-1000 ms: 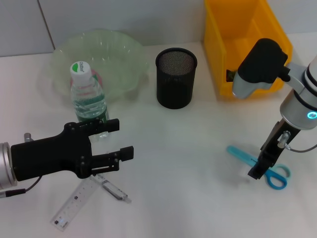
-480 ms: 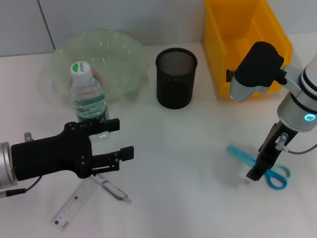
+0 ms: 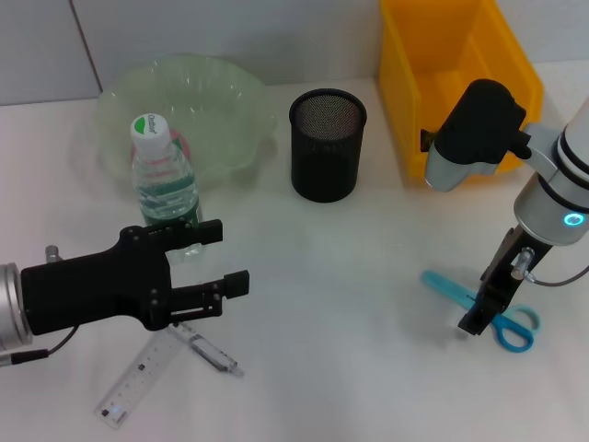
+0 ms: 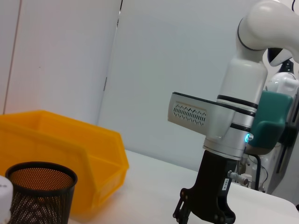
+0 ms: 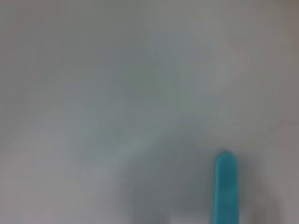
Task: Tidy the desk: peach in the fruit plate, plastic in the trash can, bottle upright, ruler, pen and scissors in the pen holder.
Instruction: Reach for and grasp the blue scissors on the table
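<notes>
Blue-handled scissors (image 3: 451,286) lie flat at the right, and their blade end (image 5: 225,186) also shows in the right wrist view. My right gripper (image 3: 479,308) points down and sits right over their middle; it also appears in the left wrist view (image 4: 203,213). My left gripper (image 3: 219,259) hovers open and empty, just in front of the upright bottle (image 3: 164,175). A clear ruler (image 3: 138,377) and a pen (image 3: 212,352) lie below it. The black mesh pen holder (image 3: 327,145) stands at centre back. A pinkish peach (image 3: 182,145) peeks out behind the bottle in the green fruit plate (image 3: 212,106). The bottle and the yellow trash can are plastic.
The yellow trash can (image 3: 451,83) stands at the back right, close behind my right arm. In the left wrist view the pen holder (image 4: 39,191) and the trash can (image 4: 65,149) stand side by side.
My right arm has edged slightly to the left above the scissors. The left arm and the objects have not moved.
</notes>
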Available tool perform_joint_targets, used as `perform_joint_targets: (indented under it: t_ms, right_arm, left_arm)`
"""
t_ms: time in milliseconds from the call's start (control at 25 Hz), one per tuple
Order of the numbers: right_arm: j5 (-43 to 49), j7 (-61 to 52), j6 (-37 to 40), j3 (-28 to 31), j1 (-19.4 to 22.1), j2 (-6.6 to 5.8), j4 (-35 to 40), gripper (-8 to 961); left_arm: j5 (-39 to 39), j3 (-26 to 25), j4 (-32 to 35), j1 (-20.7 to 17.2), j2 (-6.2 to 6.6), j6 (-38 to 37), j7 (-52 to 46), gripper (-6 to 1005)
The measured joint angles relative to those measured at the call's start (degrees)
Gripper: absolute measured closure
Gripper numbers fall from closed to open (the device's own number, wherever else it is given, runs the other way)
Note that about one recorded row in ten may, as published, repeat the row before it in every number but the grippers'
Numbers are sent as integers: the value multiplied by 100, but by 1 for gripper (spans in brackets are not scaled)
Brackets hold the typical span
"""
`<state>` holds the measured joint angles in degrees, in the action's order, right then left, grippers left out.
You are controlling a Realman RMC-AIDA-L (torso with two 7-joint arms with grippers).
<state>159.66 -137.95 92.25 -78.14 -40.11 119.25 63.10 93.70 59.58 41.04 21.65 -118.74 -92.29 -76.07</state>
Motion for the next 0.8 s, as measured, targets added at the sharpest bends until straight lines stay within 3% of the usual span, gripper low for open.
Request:
perform_joint_targets:
  t_ms: [720,800]
  right_arm:
    - [12,-54,-56,0,8,0,-67,193]
    - [12,-56,-57,1,11,0,-79,256]
  left_arm:
    - [-10,0,0,14,15,-8,-13,198]
    - [-10,0,0,14,19,-10,-13,198]
